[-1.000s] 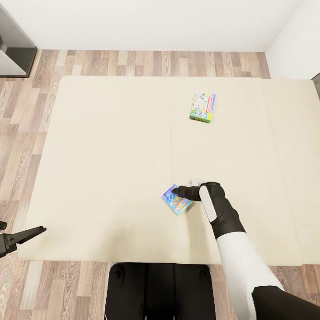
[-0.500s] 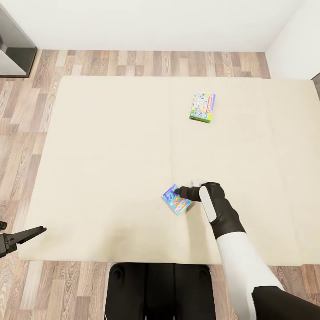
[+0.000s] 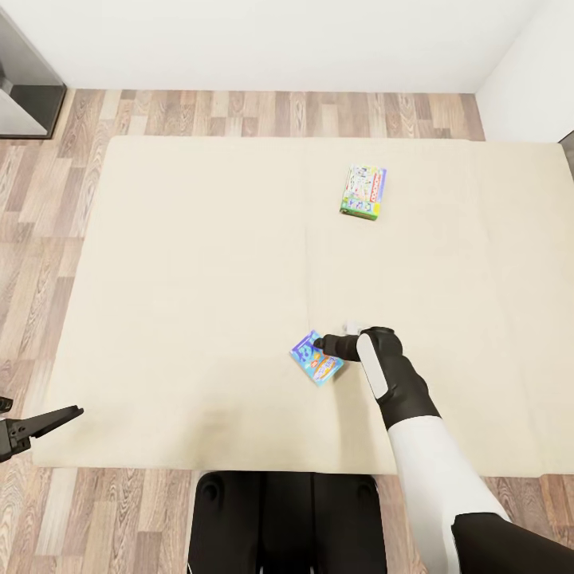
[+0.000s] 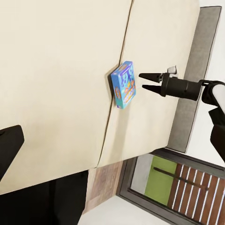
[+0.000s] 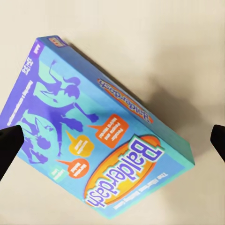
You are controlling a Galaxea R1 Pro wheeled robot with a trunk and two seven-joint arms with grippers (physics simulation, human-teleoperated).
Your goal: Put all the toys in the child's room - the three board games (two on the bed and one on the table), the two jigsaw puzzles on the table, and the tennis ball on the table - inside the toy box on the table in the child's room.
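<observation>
Much of my left gripper is cut off at the lower left edge of the head view. One dark finger pokes in over the bed's left edge, so I cannot tell how far it is spread, and nothing shows in it. In my right wrist view the two fingertips are only dark slivers at the picture's opposite edges, and the blue-purple board game lies between them, its far corners running close to the frame. My right gripper reads best in the left wrist view: the two pointed fingers stand apart, spread wide, just short of the box's edge and gripping nothing. In the head view my own forearm hides the wrist, and the finger tips blur into the cover, so contact is hard to judge there.

The blue-purple box sits flat on the mattress, low and just right of centre in the head view. Its long axis runs diagonally from upper left to lower right, cover up, with "Balderdash" legible across that axis in the right wrist view. The green-edged board game lies well apart toward the upper right, its long axis nearly up-and-down in the frame, tilted slightly; its print is too small to read.
</observation>
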